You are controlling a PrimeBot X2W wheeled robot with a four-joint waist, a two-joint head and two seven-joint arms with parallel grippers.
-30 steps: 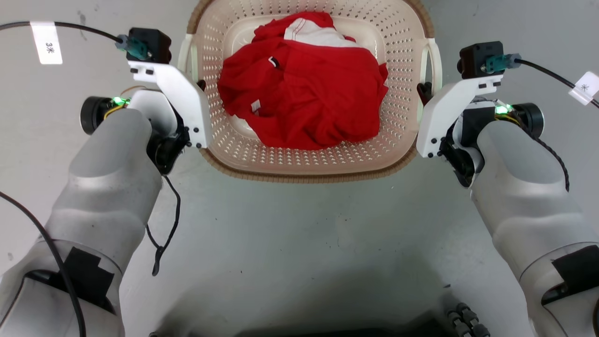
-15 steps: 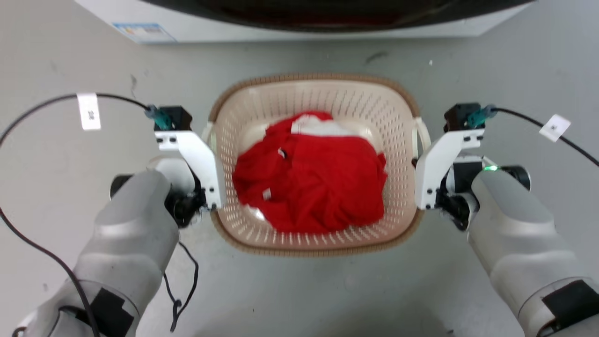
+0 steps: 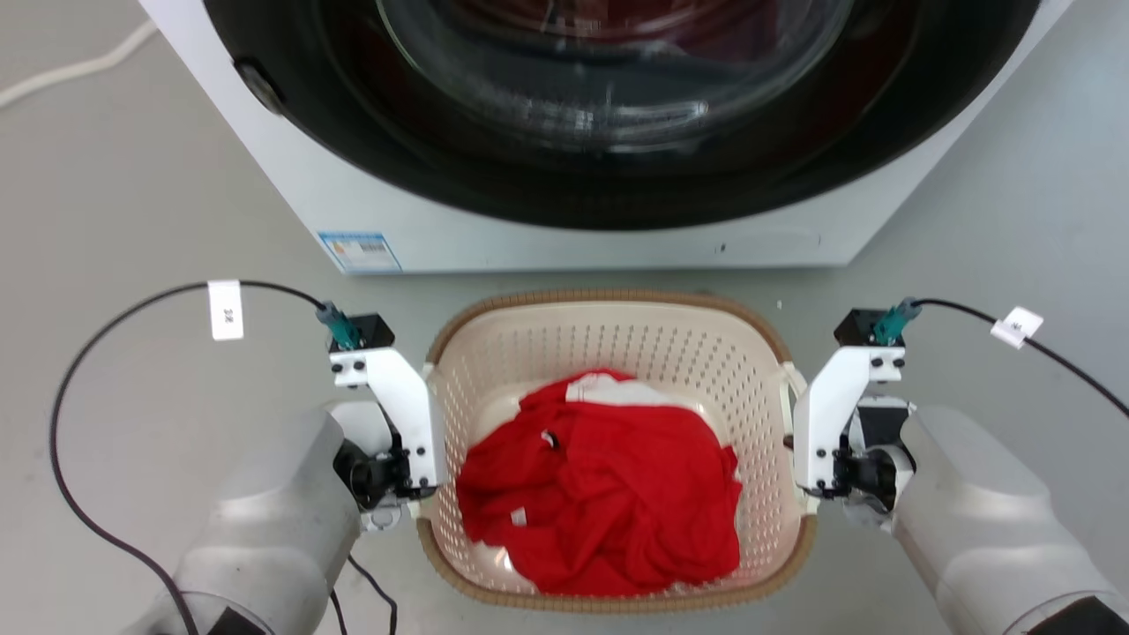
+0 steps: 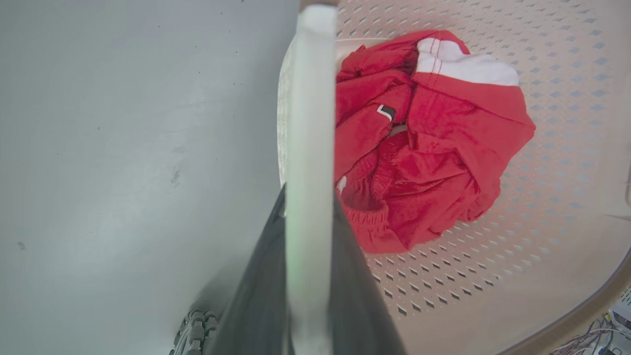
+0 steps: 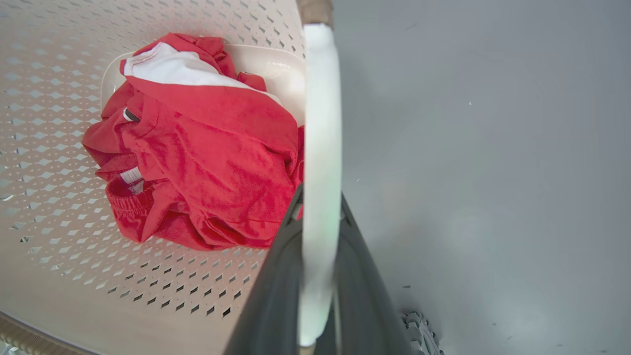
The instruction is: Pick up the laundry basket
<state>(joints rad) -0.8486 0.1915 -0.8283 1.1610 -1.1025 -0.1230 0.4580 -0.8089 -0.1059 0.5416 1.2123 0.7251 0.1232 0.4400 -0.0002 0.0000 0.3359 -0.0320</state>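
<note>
The laundry basket [image 3: 617, 339] is cream and perforated with a brown woven-look rim, and it sits between my two arms in the head view. A crumpled red and white garment [image 3: 609, 503] lies inside it. My left gripper [image 3: 422, 445] is at the basket's left white handle [image 4: 310, 123], and its dark fingers [image 4: 261, 276] are shut around that handle. On the other side, my right gripper [image 3: 801, 445] is shut on the right handle [image 5: 320, 138]. In the head view white wrist brackets hide both sets of fingertips.
A white front-loading washing machine [image 3: 564, 242] with a large dark round door [image 3: 617, 106] stands just beyond the basket. Grey floor [image 3: 132, 176] lies on both sides. Black cables [image 3: 106, 317] loop off each wrist. A ribbed wheel [image 4: 194, 325] shows low in the left wrist view.
The head view has swung forward, bringing the washing machine in and putting the basket lower and smaller in the picture. Both grippers stay at the basket's handles.
</note>
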